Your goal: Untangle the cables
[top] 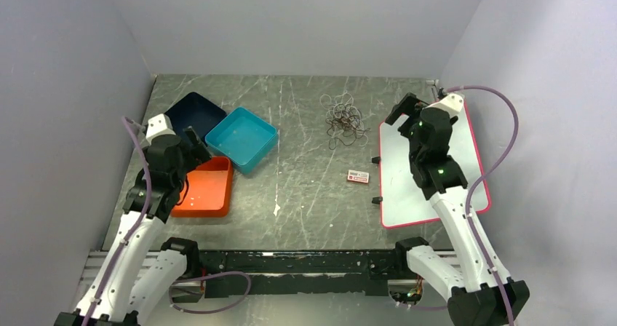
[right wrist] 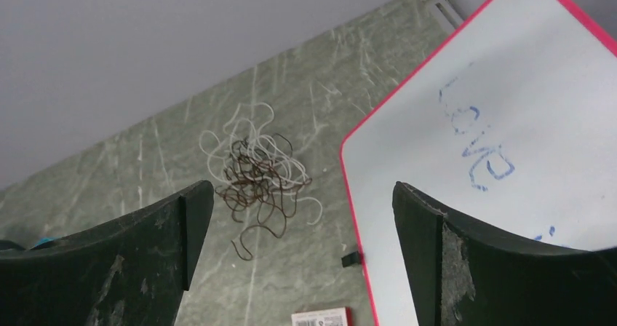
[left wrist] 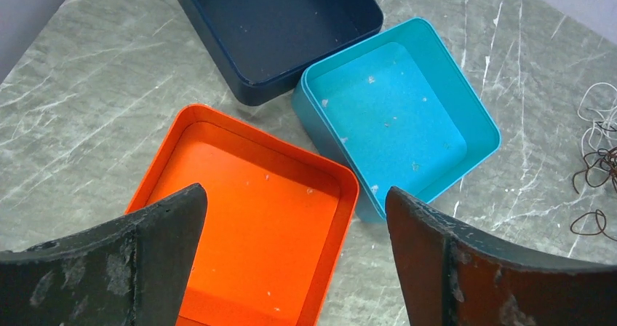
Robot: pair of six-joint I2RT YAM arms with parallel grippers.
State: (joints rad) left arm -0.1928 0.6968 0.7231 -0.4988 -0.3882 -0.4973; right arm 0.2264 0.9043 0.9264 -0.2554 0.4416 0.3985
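A grey, marble-patterned bench (top: 305, 195) is being shared by everything in view. Its right side is being covered by a white board with a red rim (top: 399, 188), and the right arm is being held over it. Blue handwriting is being shown on the board in the right wrist view.

On the left side, three shallow square trays are being shown in a cluster. A navy tray (top: 195, 112) is lying farthest back, a teal tray (top: 241, 138) is lying close against its right corner, and an orange tray (top: 207, 189) is lying nearest the arm bases, just beside the teal one.

The left hand (left wrist: 295, 195) is being held above the orange tray, fingers spread wide with nothing between them. The right hand (right wrist: 302, 188) is likewise being held spread wide and empty, above the board's far left corner.

The cables (top: 345, 119), a loose tangle of whitish and dark brown curls, are being seen on the bare bench toward its far edge. They are lying between the teal tray and the board, nearer the board and apart from both hands.

A small white-and-red box (top: 358, 176) is being seen near the board's left edge, closer to the arm bases than the tangle.
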